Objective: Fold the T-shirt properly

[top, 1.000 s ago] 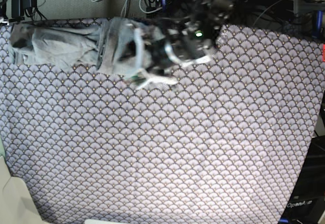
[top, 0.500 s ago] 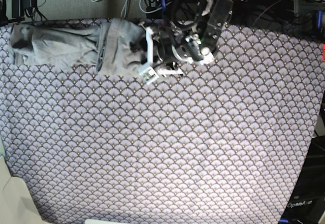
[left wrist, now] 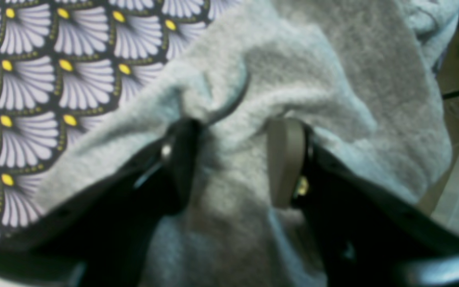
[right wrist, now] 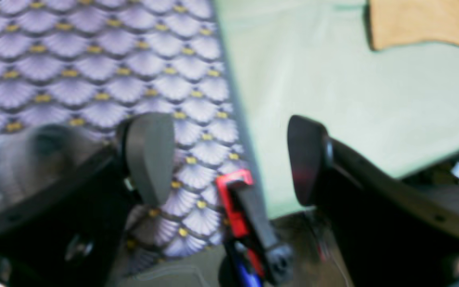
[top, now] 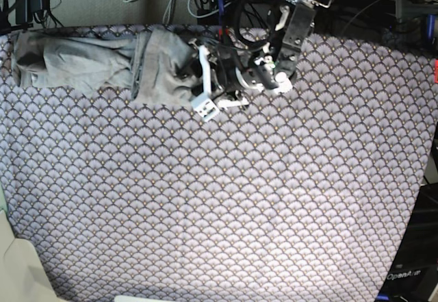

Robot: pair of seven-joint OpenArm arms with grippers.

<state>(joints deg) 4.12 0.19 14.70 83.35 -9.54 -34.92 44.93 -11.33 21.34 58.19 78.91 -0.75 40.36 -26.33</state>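
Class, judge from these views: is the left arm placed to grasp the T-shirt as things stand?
Probably yes. The left gripper already sits on the T-shirt, with grey cloth bunched between its spread fingers.

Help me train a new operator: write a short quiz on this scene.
1. True or false: the T-shirt lies spread flat in the middle of the tablecloth.
2. The fingers of the right gripper hold: A) a sleeve, B) nothing, C) the collar.
3. Which gripper's fingers are pressed into the T-shirt?
Key: 1 false, it lies bunched along the far edge; 2 B; 3 the left gripper.
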